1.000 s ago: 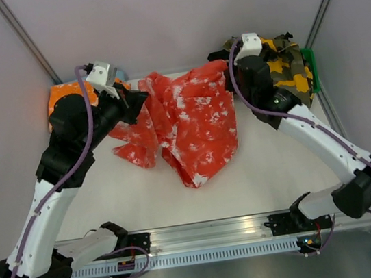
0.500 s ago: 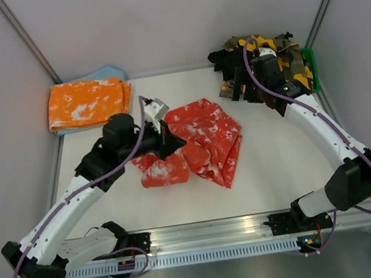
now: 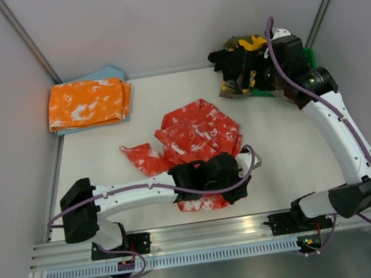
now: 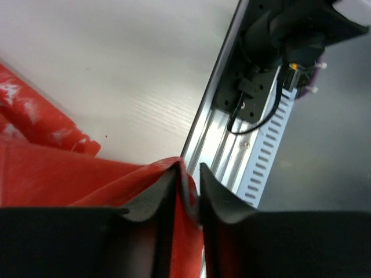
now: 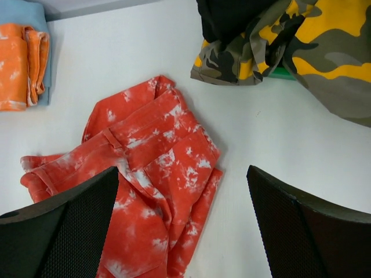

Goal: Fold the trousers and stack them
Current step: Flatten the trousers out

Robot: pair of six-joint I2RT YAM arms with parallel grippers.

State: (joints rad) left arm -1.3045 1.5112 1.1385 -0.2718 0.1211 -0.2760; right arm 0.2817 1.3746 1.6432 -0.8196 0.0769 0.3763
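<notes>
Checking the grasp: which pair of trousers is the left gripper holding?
The red white-splotched pair, pinched in the left gripper; the folded orange pair and the camouflage pile lie ungripped at the far corners.

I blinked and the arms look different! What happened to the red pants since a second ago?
The left gripper dragged the red trousers from the far side toward the near edge and is clamped on a fold of them. The right gripper let go, opened and pulled back toward the camouflage pile. The folded orange trousers and the camouflage pile stayed put.
</notes>
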